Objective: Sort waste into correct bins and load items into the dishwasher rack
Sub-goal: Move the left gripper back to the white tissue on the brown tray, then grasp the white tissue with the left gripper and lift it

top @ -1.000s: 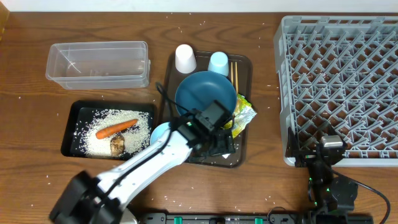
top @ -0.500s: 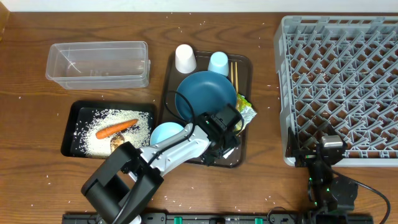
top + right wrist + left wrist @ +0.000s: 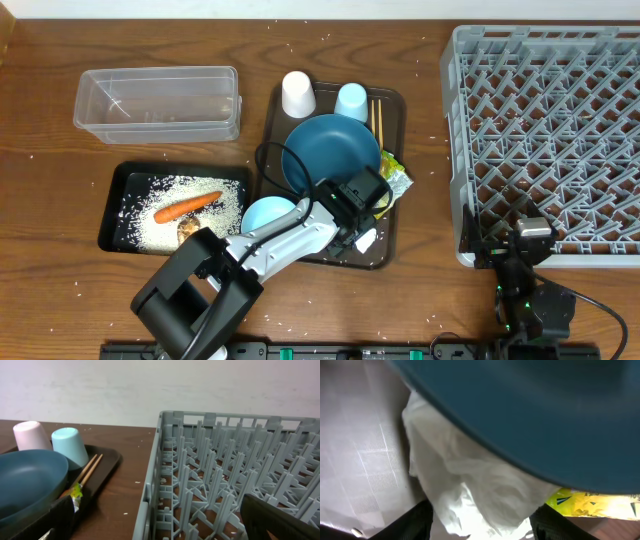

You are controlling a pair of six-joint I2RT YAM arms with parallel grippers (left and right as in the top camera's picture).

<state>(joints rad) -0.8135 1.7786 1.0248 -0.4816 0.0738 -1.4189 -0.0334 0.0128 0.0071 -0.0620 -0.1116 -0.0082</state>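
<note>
Overhanging dark blue plate (image 3: 330,150): stiff, heavy-ish, slick, not this grab
tissue (image 3: 470,485): under the plate rim at its 5 o'clock, feather-light, squishy, pinch the bunched middle
left gripper (image 3: 482,525): fingers straddle tissue, can't tell if pinching
right gripper (image 3: 170,520): spread, empty

White-shelled left arm (image 3: 283,240) with chunky black joints, loopy black cable (image 3: 262,168); all-black right arm (image 3: 527,262), tiny green lights (image 3: 506,292).

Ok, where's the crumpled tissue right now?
In the left wrist view the crumpled white tissue lies on the brown tray, tucked under the rim of the blue plate, between the fingers of the left gripper, with the foil wrapper beside it.
</note>
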